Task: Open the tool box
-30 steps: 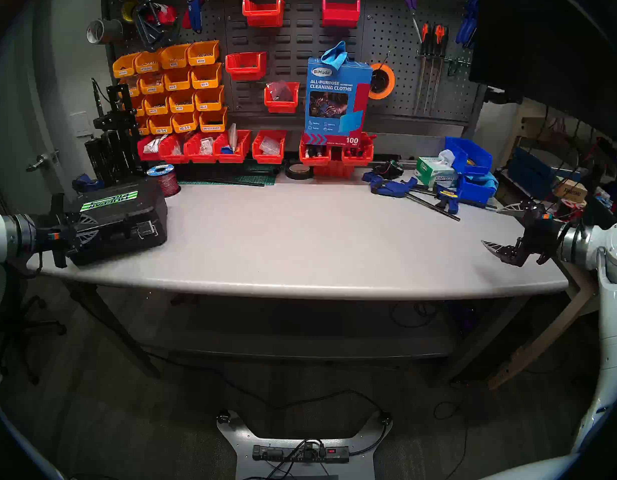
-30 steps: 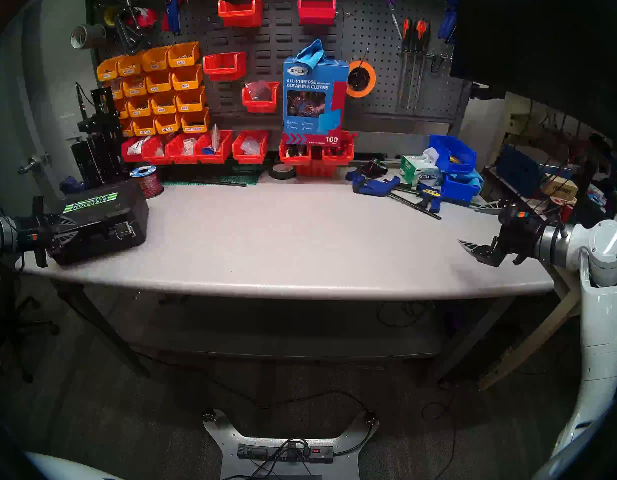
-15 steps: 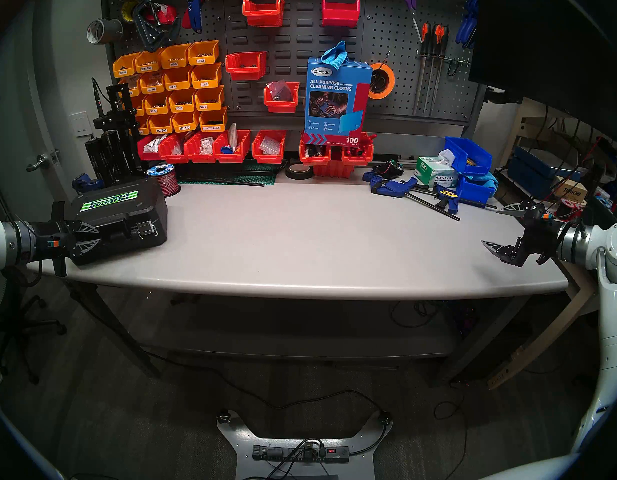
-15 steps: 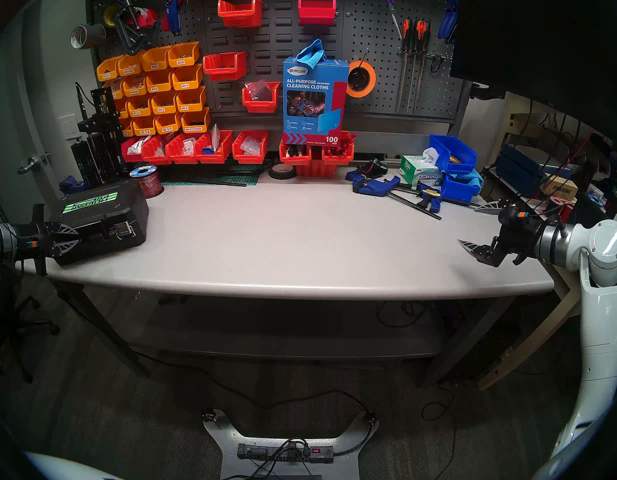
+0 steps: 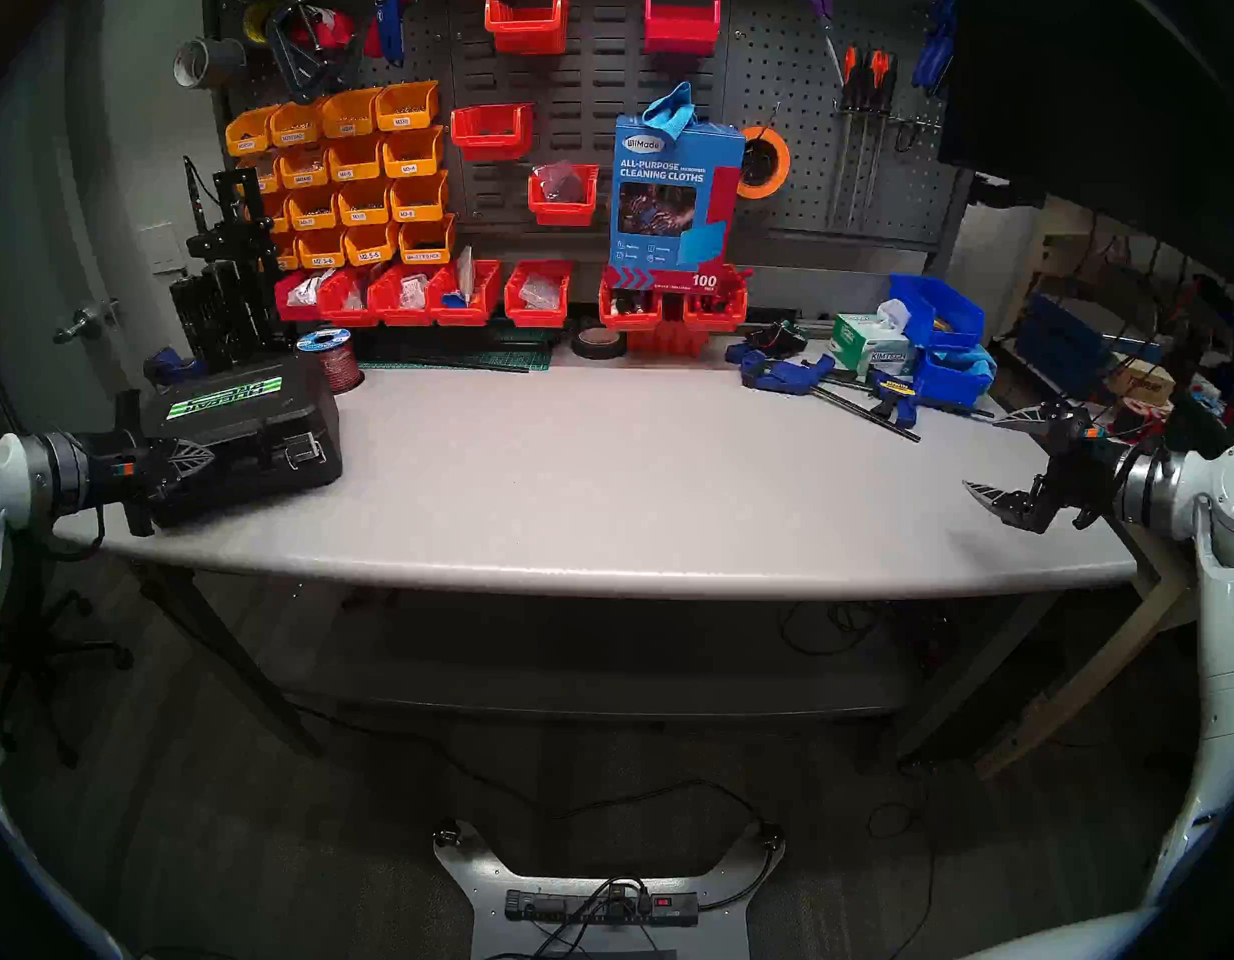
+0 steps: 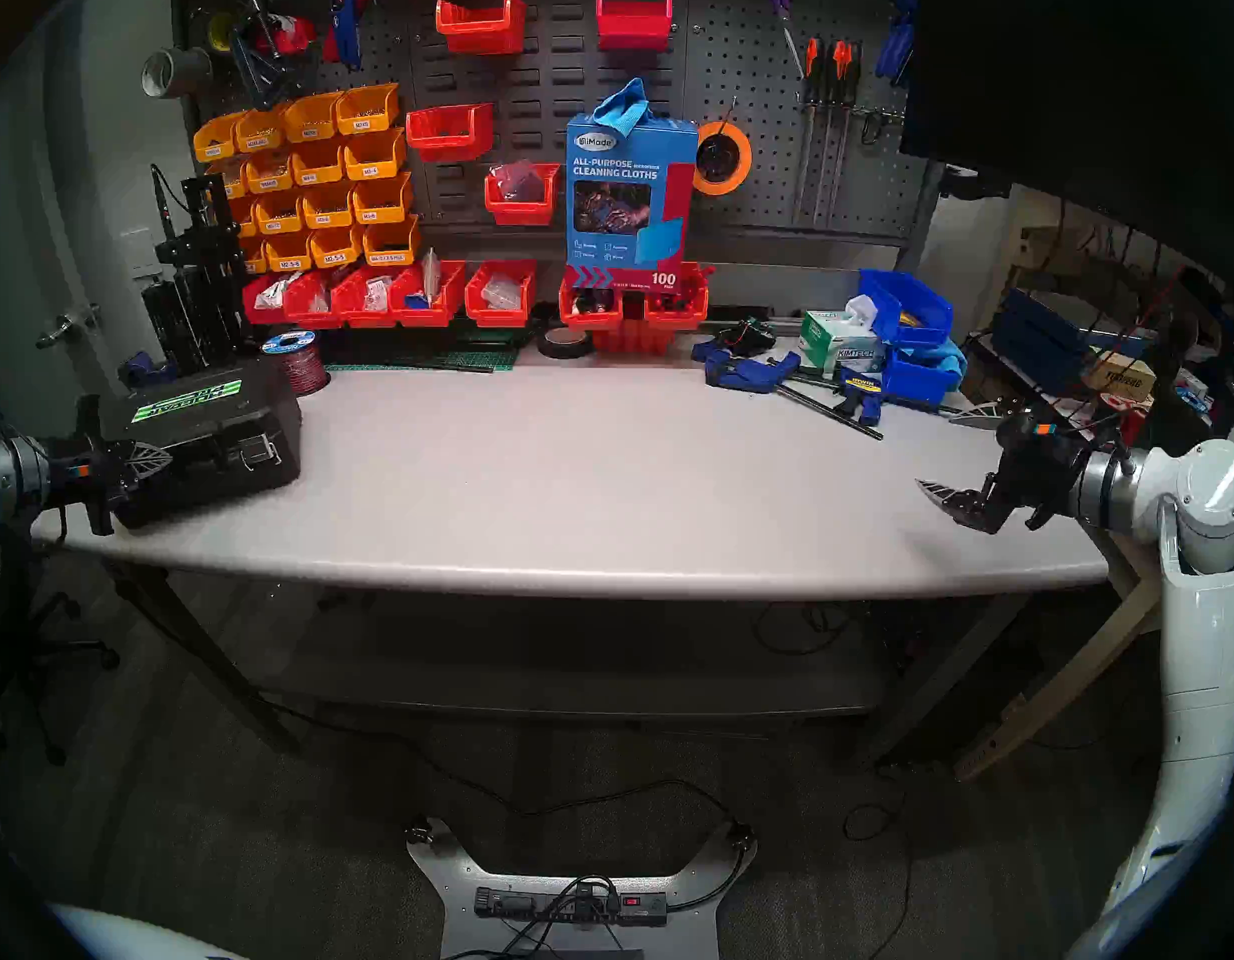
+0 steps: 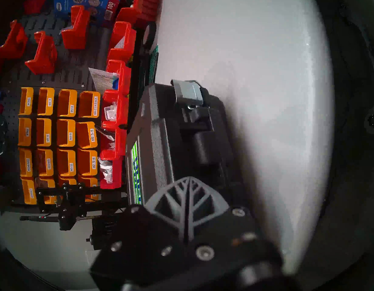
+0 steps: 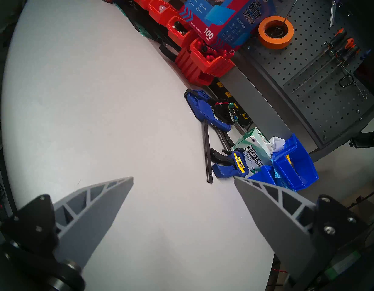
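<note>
We see our left claw [image 5: 198, 457] fully closed against the front of the tool box [image 5: 254, 425] at the table's [image 5: 600, 494] left end; our right claw [image 5: 995, 456] hangs spread, holding nothing.

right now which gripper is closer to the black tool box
Left. The left gripper, shut, is right at the near end of the tool box on its front face, by the handle. The right gripper hangs open at the table's far right end, beside the blue bins.
</note>
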You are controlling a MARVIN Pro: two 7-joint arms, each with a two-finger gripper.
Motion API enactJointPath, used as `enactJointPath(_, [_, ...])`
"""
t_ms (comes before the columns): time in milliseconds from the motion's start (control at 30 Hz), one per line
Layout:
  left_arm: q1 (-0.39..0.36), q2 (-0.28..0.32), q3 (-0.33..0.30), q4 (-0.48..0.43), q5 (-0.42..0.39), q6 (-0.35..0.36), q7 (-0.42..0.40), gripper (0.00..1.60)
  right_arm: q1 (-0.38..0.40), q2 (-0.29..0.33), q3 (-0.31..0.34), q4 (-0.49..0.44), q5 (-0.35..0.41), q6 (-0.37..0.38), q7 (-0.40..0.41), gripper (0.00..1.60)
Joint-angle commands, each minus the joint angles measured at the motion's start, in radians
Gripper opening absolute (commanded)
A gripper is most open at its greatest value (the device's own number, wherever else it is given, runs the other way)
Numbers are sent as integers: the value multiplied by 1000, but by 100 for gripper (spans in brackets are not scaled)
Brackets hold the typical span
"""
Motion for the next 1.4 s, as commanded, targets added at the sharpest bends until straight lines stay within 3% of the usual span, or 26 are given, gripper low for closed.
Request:
enactJointPath(0, [-69, 15, -11, -31, -51, 56, 19, 0, 2, 4, 4, -4, -1, -1, 0, 160])
enactJointPath(467, [-91, 19, -3, -57, -113, 138, 0, 0, 2, 4, 4, -5, -1, -1, 0, 160])
enactJointPath(933, [-67, 45, 8, 46, -46, 53, 16, 0, 2, 4, 4, -5, -1, -1, 0, 160])
enactJointPath(1367, [-63, 49, 15, 69, -49, 18, -17, 0, 2, 4, 4, -5, -1, -1, 0, 160])
